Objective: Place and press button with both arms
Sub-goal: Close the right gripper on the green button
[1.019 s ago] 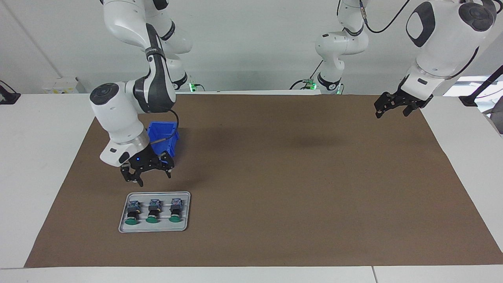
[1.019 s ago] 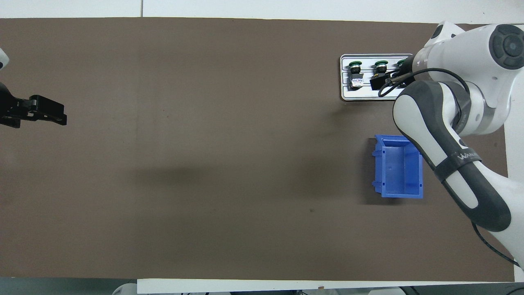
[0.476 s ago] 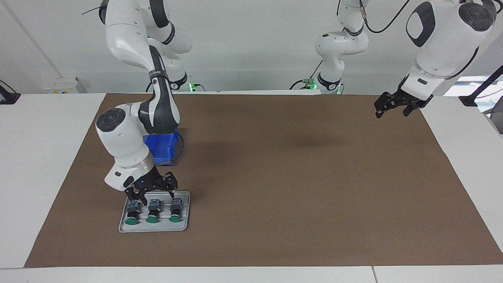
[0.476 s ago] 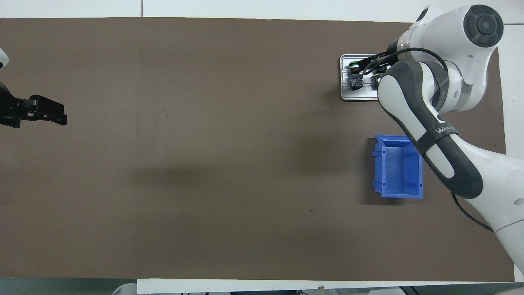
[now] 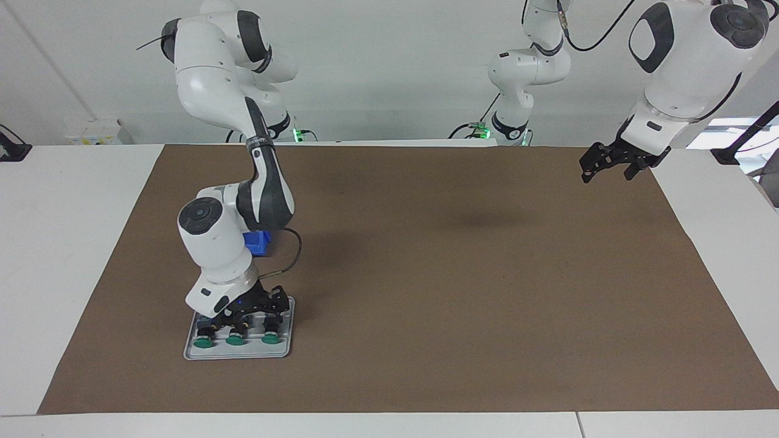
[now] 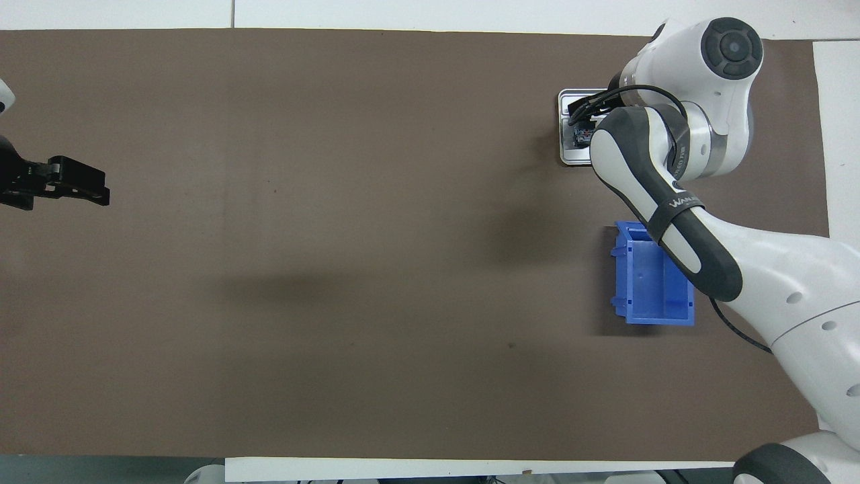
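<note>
Though low, R gripper [image 5: 248, 321] over buttons [image 5: 235, 340]

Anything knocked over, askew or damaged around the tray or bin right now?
Nothing stands out. Three green-capped buttons lie in a row in the grey tray, the right hand low over them. The blue bin stands upright nearer the robots. The left hand waits in the air.
</note>
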You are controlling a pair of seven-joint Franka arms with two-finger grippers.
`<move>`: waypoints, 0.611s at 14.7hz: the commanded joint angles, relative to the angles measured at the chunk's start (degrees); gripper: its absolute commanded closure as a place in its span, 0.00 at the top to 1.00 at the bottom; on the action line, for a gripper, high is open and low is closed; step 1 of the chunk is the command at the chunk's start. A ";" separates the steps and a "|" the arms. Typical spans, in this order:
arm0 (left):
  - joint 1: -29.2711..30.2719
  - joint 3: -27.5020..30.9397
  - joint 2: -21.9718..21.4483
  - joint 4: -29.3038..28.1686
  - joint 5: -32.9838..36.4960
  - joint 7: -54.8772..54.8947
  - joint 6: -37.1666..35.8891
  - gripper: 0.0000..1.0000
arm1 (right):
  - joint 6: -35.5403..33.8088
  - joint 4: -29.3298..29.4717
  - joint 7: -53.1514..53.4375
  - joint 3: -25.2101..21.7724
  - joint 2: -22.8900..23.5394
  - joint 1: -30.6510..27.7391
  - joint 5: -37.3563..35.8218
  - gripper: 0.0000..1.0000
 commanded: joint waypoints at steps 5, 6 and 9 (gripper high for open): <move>0.19 0.25 -1.55 -2.00 -0.01 0.83 1.21 1.00 | 2.49 1.60 1.75 0.59 2.18 0.13 -1.40 0.91; 0.19 0.25 -1.55 -2.00 -0.01 0.83 1.21 1.00 | 2.58 1.60 1.75 0.59 2.79 0.13 -1.58 0.91; 0.19 0.25 -1.55 -2.00 -0.01 0.83 1.21 1.00 | 6.10 1.07 1.66 0.59 3.68 0.22 -1.58 0.90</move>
